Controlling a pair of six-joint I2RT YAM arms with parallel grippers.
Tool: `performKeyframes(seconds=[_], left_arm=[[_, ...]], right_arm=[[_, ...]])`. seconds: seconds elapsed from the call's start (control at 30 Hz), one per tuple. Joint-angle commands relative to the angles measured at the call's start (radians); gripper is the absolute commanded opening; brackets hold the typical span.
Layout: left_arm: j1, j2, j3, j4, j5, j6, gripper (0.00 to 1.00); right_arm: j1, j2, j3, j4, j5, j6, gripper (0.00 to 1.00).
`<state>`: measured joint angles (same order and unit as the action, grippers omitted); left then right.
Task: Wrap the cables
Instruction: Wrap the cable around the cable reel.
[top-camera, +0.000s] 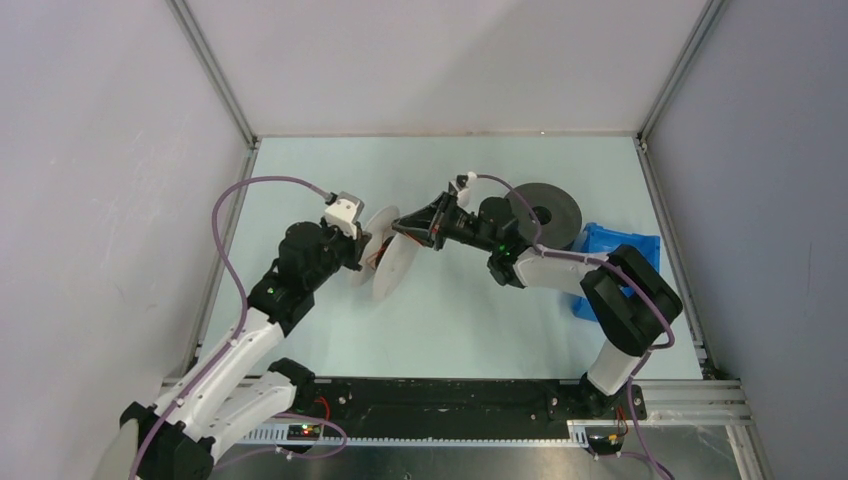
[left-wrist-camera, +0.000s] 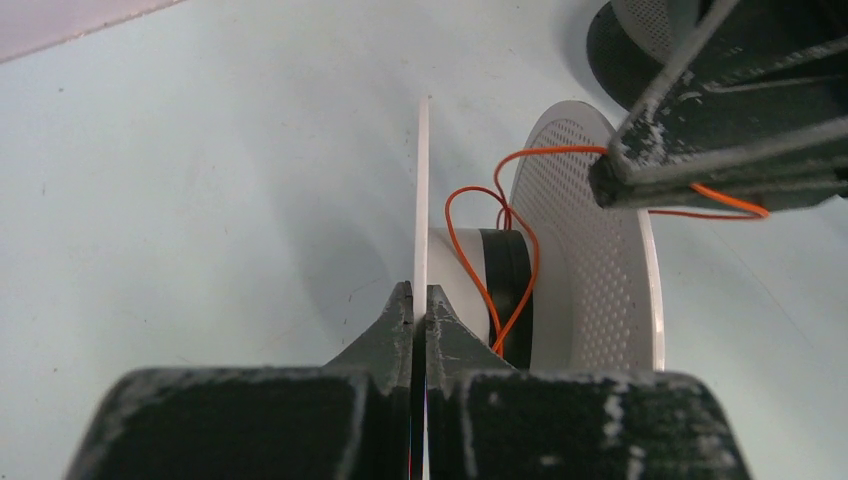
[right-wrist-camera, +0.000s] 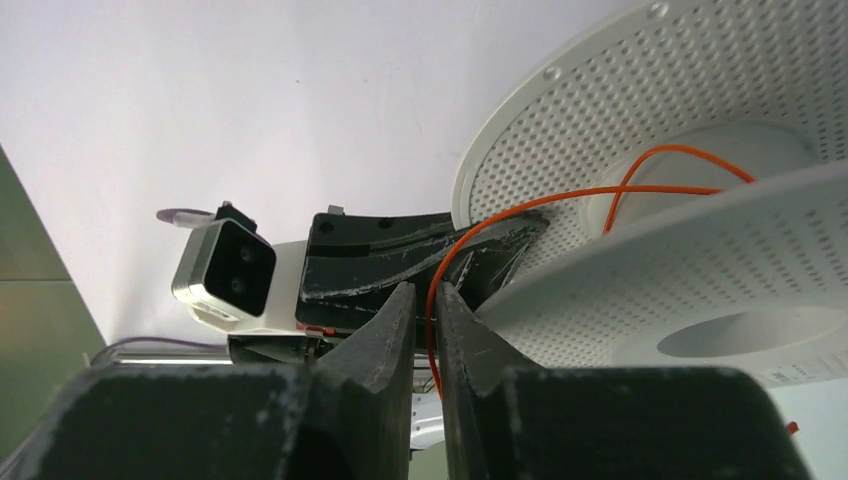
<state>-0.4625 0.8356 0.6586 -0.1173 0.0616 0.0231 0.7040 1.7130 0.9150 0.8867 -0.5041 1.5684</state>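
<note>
A white spool (top-camera: 395, 255) with perforated flanges is held up between the two arms. My left gripper (left-wrist-camera: 420, 300) is shut on the edge of its thin near flange (left-wrist-camera: 422, 190). A thin orange cable (left-wrist-camera: 520, 240) loops loosely round the spool's hub, beside a black band (left-wrist-camera: 507, 285). From there the cable (right-wrist-camera: 560, 195) runs out to my right gripper (right-wrist-camera: 425, 300). That gripper's jaws stand slightly apart, and the cable passes down between the fingers in a gap wider than itself. The right gripper (top-camera: 402, 228) is just past the spool's rim, facing the left gripper (top-camera: 365, 250).
A dark grey spool (top-camera: 545, 215) lies on the table behind the right arm. A blue object (top-camera: 620, 250) sits at the right edge of the table. Metal frame posts and walls close in the pale green table (top-camera: 450, 320).
</note>
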Motion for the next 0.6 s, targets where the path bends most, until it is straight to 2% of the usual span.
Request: performKeyframes(seconds=[0.0,0.57], left_arm=[[-0.007,-0.004,0.074,0.111,-0.044,-0.087,0.00],[-0.007,0.020,0.078,0.105,-0.096,-0.126,0.00]], right_arm=[[0.036,-0.070,0.006,-0.074,0.102,-0.080,0.17],[0.117,-0.096,0.072,-0.171,0.194,-0.140,0.23]])
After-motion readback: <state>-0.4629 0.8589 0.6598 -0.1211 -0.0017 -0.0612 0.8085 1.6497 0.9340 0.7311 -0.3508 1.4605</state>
